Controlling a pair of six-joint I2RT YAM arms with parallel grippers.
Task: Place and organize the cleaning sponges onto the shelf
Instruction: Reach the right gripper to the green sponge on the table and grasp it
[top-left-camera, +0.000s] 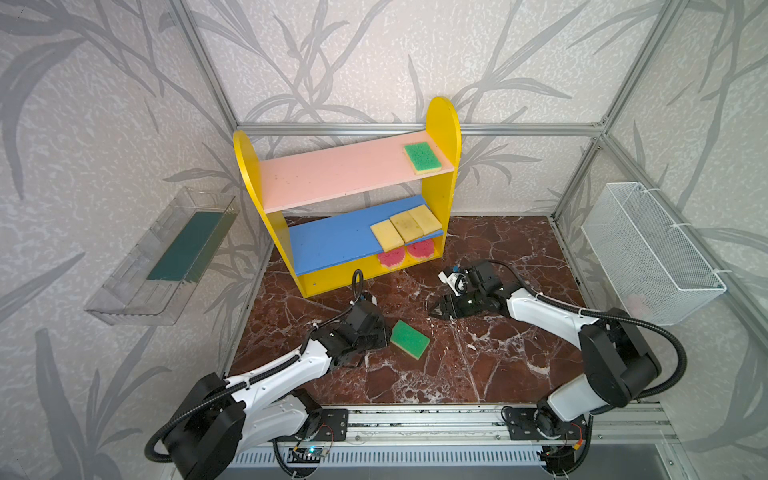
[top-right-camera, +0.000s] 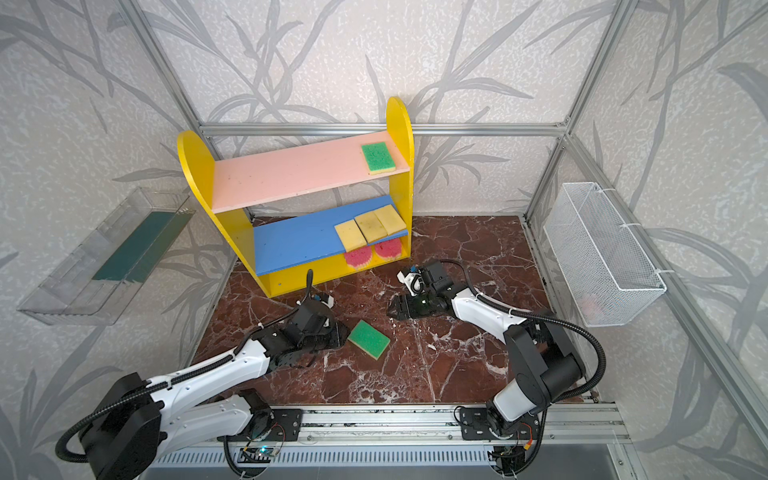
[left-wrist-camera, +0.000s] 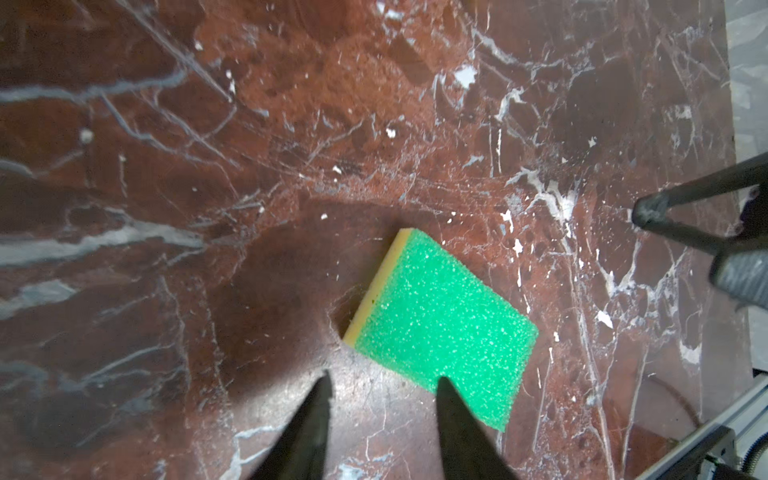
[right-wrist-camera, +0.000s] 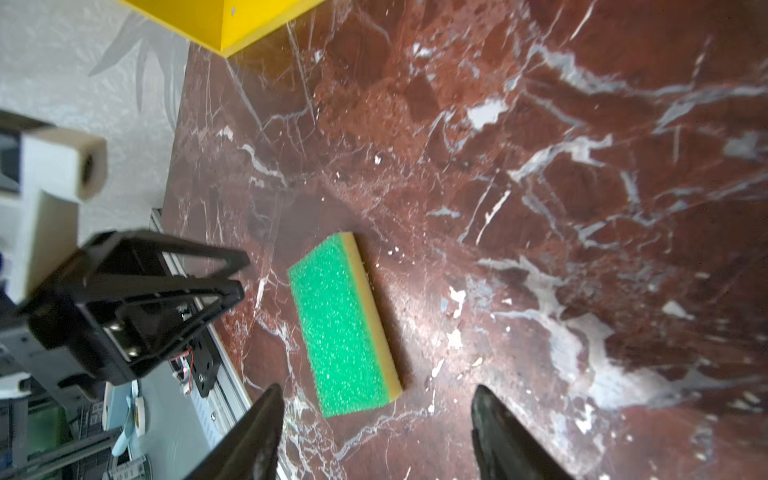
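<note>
The red-brown marble desk (top-left-camera: 478, 374) is seen in both top views, with the shelf (top-left-camera: 444, 124) standing at its rear, left of centre. A clear plastic tray (top-left-camera: 137, 291) is fixed to the left wall and a white wire basket (top-left-camera: 648, 253) to the right wall.

On the pink top board (top-left-camera: 332, 174) one green-faced sponge (top-left-camera: 422, 157) is laid flat at the right end. On the blue middle board (top-left-camera: 328, 245) three pale yellow sponges (top-left-camera: 405, 227) are set side by side, touching, at the right end. On the yellow base beneath them two round pink sponges (top-left-camera: 405, 254) are placed side by side.

A second green-faced sponge (top-left-camera: 409, 338) is seen lying flat on the desk, green face up, held by neither arm. The left claw (left-wrist-camera: 384, 392) is spread, its fingertips just beside one end of this sponge; contact cannot be told. The right claw (right-wrist-camera: 376, 401) is spread wider, empty, near the sponge's opposite side.
</note>
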